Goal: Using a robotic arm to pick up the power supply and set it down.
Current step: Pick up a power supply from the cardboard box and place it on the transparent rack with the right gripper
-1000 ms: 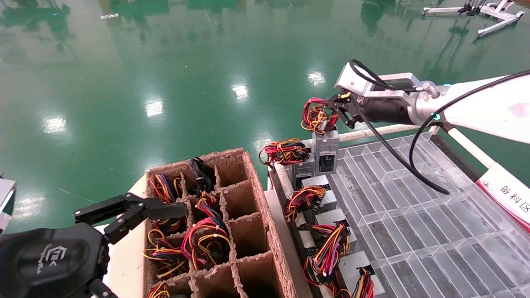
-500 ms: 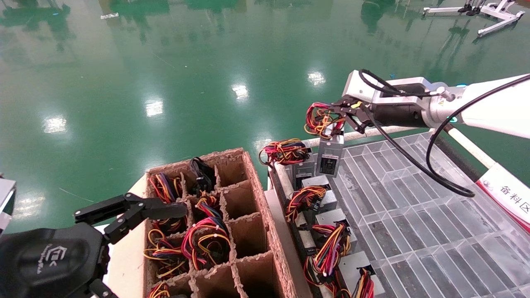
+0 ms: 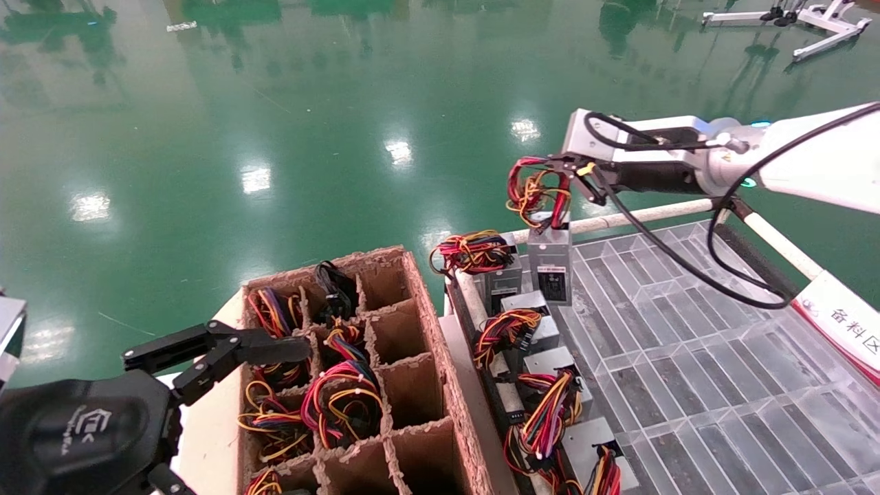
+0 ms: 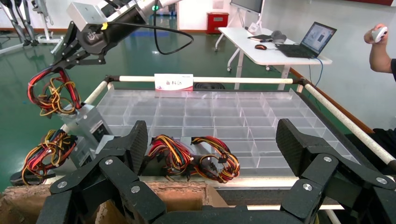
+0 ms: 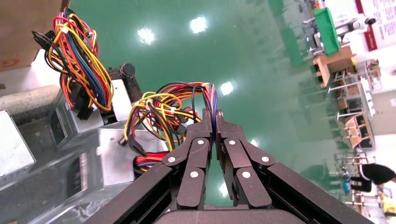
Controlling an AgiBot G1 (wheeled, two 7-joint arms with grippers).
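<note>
Power supply [image 3: 552, 265] dangling by wires [image 3: 533, 192]

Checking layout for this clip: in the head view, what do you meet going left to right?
Left gripper → cardboard divider box → row of power supplies on the tray edge → clear gridded tray → red-and-white sign.

White-red sign [image 3: 842, 323] on tray rail reads "备料区"; left gripper [image 3: 227, 357] logo, power supply [image 3: 552, 265] label prob. illegible.
</note>
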